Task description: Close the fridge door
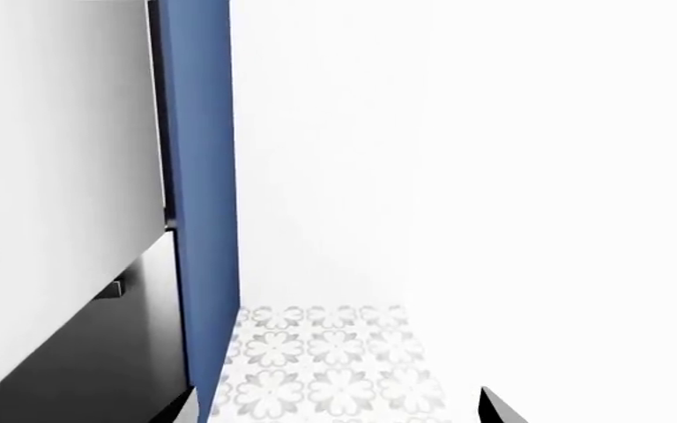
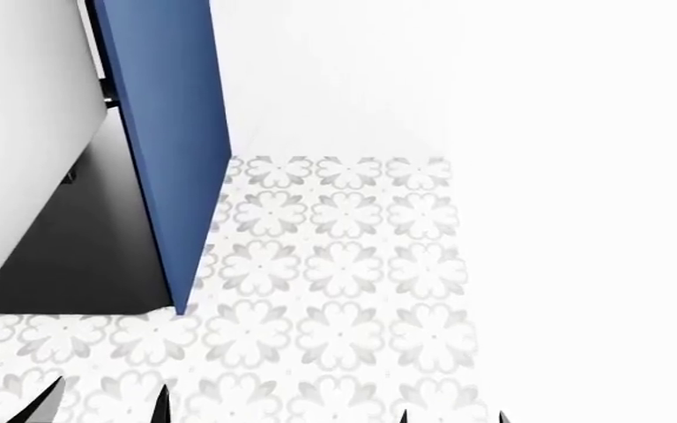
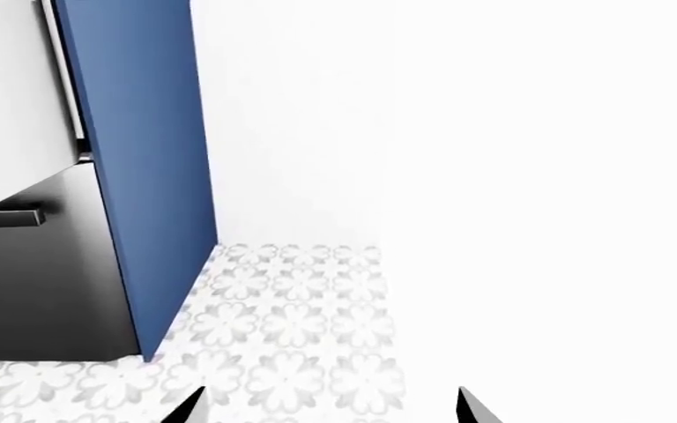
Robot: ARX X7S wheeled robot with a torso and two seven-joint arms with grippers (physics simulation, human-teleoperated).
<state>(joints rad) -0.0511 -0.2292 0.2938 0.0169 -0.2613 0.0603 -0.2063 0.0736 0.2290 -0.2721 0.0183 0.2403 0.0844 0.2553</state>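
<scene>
Fridge door (image 2: 15,132) at ten o'clock, possibly already near shut; we swing left gripper (image 2: 103,401) onto it, push flat. Both grippers released, empty.

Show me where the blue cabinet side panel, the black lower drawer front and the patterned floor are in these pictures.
blue cabinet side panel (image 2: 162,132), head view, middle of its flat blue face.
black lower drawer front (image 3: 39,282), right wrist view, dark face below its horizontal handle.
patterned floor (image 2: 338,264), head view, a bare flower tile.
</scene>
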